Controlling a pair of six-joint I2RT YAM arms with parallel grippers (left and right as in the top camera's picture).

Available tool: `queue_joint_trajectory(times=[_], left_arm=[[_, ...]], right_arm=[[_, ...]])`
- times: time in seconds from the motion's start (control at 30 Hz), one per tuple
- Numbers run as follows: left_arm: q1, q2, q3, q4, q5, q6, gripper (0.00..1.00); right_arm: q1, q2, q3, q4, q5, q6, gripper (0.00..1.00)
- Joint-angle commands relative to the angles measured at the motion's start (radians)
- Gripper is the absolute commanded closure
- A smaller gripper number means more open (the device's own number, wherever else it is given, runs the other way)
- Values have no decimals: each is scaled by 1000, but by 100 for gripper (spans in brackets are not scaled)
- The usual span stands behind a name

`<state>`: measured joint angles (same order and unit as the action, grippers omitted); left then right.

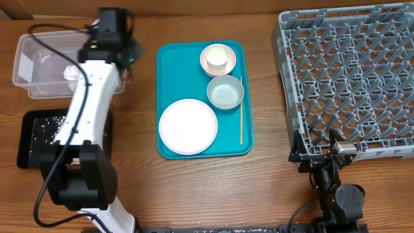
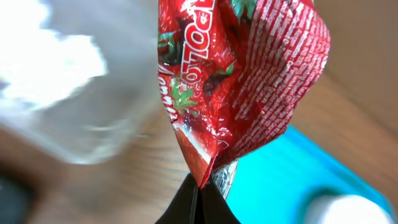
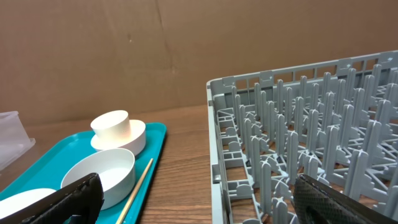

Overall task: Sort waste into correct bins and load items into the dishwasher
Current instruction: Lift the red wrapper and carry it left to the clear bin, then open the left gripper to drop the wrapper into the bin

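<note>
Clearly the biggest thing on the table is the grey dish rack (image 1: 346,77), which stands well to the right of the teal serving tray (image 1: 167,97). The right gripper (image 1: 336,145) sits at the rack's near corner with its jaws spread wide and nothing between them.

Left of the teal tray, at its far end, stands the clear plastic tub (image 1: 39,65) with a white crumpled napkin (image 1: 70,73) inside. The shallow black tray (image 1: 32,136) lies left of the teal tray's near end and is speckled with white crumbs (image 1: 55,123).

On the teal tray, the pale round plate (image 1: 187,126) fills the near left part. The grey-blue bowl (image 1: 225,92) is just beyond it to the right. The pink bowl (image 1: 206,65) is at the far right corner, with the small white cup (image 1: 218,57) standing in it. The thin wooden stick (image 1: 241,110) lies along the tray's right edge.

The left gripper (image 2: 198,202) is clamped on a corner of the crumpled red wrapper (image 2: 249,81). It holds the wrapper above the bare wood just left of the teal tray, between the tray and the tub.
</note>
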<state>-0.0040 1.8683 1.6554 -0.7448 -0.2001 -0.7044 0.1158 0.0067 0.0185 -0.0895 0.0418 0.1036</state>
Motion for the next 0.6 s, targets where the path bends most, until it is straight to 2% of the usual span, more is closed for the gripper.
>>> queue_joint_trajectory(times=[0.0,0.2,0.23,0.33,0.37,0.57], left_arm=[[72,19,-2,-15,-72,2,96],[165,53,-2,-13,-57,1,95],[174,59,-2,-6,-48,1,87],[190,78,-2,9,-15,1,12],[193,85,-2,10,-7,1,6],[195,71,-2,0,-5,2,4]], right_arm=[[3,-3,-10,9,8,-7,0],[3,-3,-10,9,8,-7,0],[3,-3,-10,9,8,-7,0],[3,-3,-10,9,8,-7,0],[3,-3,-10,9,8,-7,0],[3,-3,-10,9,8,-7,0]])
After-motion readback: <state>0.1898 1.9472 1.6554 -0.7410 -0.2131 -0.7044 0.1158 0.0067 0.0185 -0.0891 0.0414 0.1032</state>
